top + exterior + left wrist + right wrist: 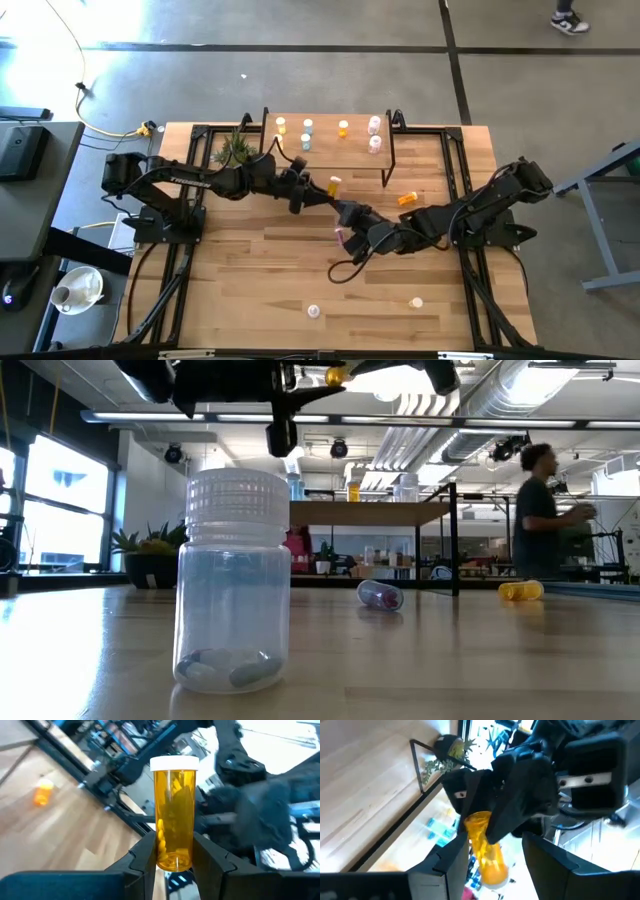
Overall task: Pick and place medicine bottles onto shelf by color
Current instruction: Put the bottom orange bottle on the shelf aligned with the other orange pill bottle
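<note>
Pinching the yellow bottle (175, 810) by its base in the left pincer (175, 851), fingers pressed onto its sides, long axis running straight out from the fingers, white cap farthest from the wrist. Holding it in the air above the middle of the desk (250, 270), just near of the shelf (330, 152).

Judging the coming move: carrying the bottle far and slightly left, toward the two yellow ones (281, 125) at the shelf's left end, the left arm being the nearer one to that end.

Hovering close by on the near right with the right pincer (350, 238), fingers spread, gripping nothing, facing the left pincer; lying just beneath it, a pinkish bottle (341, 235) on its side.

Counting seven bottles standing on the shelf: two yellow, two pale blue (307, 133), one orange (343, 128), two pinkish-white (375, 133). Counting four on the desk: the pinkish one, an orange one (409, 199) lying right of the shelf's near edge, a pale blue one (232, 580) upright at the near edge, a yellow one (522, 591) upright to its right. Making twelve with the held one.

Sitting left of the shelf, one small plant (232, 150).
</note>
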You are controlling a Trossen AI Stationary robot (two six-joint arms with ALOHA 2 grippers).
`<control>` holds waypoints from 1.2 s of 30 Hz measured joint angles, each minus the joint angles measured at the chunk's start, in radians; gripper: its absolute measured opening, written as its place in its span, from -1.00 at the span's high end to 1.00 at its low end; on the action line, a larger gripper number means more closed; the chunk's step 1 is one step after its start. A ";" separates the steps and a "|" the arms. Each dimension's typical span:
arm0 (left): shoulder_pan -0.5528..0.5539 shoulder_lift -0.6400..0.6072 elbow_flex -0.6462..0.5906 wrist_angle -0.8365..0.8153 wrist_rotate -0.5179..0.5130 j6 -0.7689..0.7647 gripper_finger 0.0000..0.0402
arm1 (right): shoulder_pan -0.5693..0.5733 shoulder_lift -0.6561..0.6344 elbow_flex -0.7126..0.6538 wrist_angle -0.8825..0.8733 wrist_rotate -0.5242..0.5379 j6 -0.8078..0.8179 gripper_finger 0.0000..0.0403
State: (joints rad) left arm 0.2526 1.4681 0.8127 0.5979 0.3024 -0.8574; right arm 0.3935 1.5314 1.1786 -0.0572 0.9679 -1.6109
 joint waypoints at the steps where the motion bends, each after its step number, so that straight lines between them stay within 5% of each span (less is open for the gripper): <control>1: 0.005 -0.002 0.000 0.003 0.003 0.010 0.54 | 0.001 0.000 0.000 -0.001 0.007 0.015 0.14; 11: 0.038 -0.018 0.000 -0.013 0.008 0.199 0.54 | 0.002 0.000 0.000 -0.002 0.122 0.242 0.14; 22: 0.036 -0.128 0.000 -0.190 -0.047 0.512 0.54 | -0.012 0.000 0.000 0.019 0.120 0.712 0.14; 31: 0.019 -0.219 -0.014 -0.348 -0.053 0.679 0.54 | -0.083 0.000 -0.001 0.026 0.039 1.060 0.14; 36: 0.015 -0.300 -0.122 -0.336 -0.064 0.716 0.54 | -0.117 -0.002 0.016 0.058 -0.099 1.211 0.14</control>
State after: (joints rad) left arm 0.2680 1.1683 0.6907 0.2620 0.2384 -0.1410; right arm 0.2766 1.5291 1.1949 0.0011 0.8685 -0.4000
